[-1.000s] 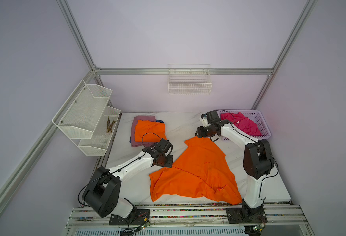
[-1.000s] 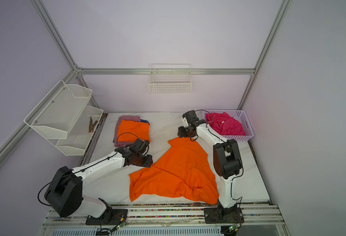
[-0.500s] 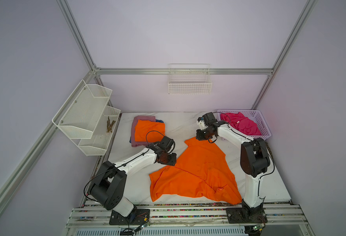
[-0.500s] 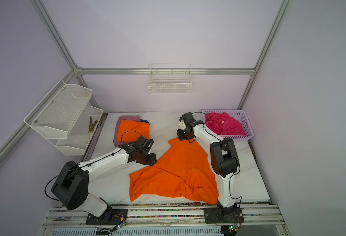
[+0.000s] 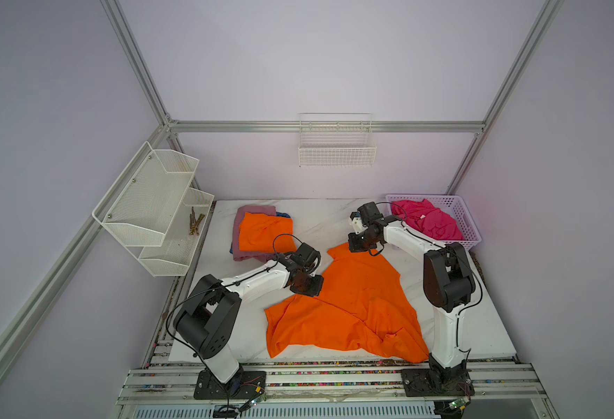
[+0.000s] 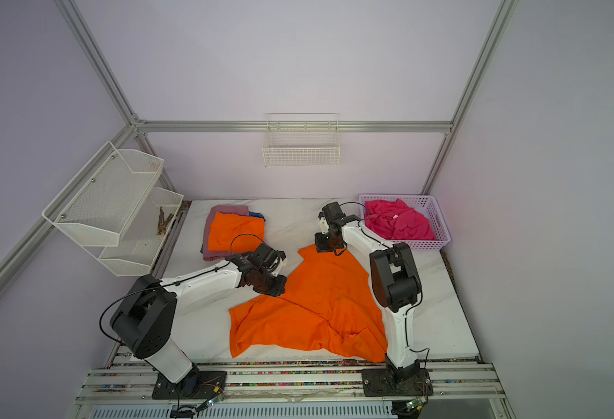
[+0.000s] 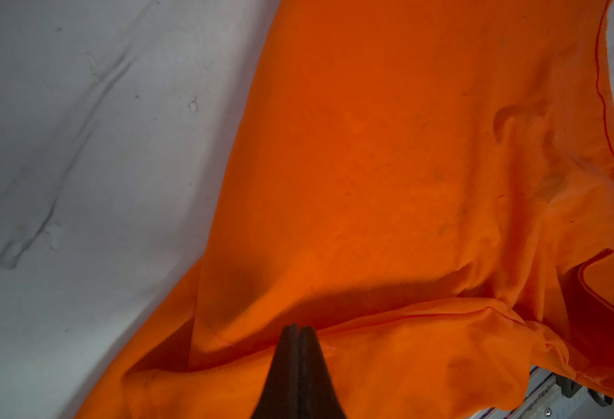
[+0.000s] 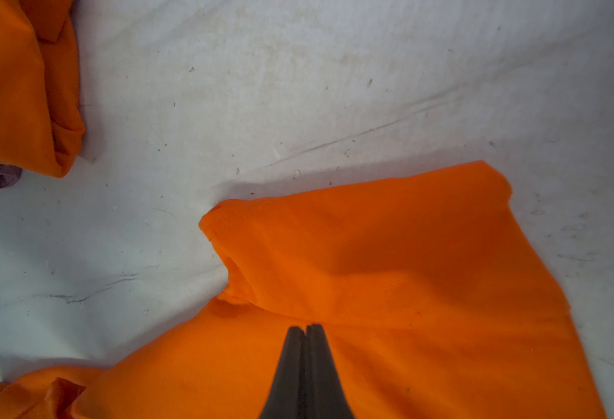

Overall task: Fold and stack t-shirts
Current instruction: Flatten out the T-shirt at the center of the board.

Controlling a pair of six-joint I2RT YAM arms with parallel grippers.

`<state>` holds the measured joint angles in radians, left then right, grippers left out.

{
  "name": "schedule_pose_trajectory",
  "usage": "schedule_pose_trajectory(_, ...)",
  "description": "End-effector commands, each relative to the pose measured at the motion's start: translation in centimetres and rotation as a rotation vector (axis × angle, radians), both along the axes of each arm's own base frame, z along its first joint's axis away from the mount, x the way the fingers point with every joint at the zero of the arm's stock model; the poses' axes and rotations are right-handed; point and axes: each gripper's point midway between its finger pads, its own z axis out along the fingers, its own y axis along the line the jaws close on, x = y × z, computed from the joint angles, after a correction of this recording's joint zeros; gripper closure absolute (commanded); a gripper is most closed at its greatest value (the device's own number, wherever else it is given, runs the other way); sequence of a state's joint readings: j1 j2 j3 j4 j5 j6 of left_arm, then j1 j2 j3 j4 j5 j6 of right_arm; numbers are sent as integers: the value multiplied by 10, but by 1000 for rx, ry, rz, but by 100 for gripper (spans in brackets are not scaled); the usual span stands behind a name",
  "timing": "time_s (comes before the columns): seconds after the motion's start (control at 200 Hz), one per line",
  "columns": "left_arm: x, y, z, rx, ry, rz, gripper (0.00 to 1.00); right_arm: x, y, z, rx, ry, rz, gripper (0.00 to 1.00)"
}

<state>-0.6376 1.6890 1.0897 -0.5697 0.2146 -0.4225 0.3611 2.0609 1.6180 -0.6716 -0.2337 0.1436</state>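
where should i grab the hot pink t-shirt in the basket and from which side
Probably pinch a raised crumple near the middle of the hot pink cloth t-shirt, coming straight down from above: it lies bunched inside the lavender plastic basket, whose walls block a sideways approach.

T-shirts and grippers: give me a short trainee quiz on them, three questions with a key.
1. True or false: the left gripper and the right gripper are both shut on the spread orange t-shirt.
2. Which shirt lies in the lilac basket? A blue; B hot pink; C mauve-pink.
3. Fill in: the folded orange t-shirt lies on top of a ___ shirt.
Key: 1 true. 2 B, the hot pink t-shirt. 3 mauve-pink; the mauve-pink t-shirt shows under it.
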Motion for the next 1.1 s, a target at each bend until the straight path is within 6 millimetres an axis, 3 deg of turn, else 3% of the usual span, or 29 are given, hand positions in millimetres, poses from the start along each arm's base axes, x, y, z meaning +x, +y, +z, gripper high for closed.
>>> schedule_pose_trajectory(0.0,16,-18,9,-46,-48,-26,100,1,-1,-6,-23,8,-8,100)
schedule_pose_trajectory(0.235,31,-20,-22,22,-13,1,100,11,-1,-12,-23,12,-42,100)
schedule_pose_trajectory(0.39,30,-11,-42,109,43,32,100,15,-5,-18,-49,33,-71,100)
schedule_pose_trajectory(0.73,40,14,-52,287,24,58,100,21,-17,-39,-142,52,-170,100)
schedule_pose_trajectory(0.93,75,28,-53,456,-21,57,100,14,-14,-51,-149,79,-185,100)
schedule_pose_trajectory(1.095,116,33,-46,481,-71,109,100,6,-8,-59,-150,104,-178,100)
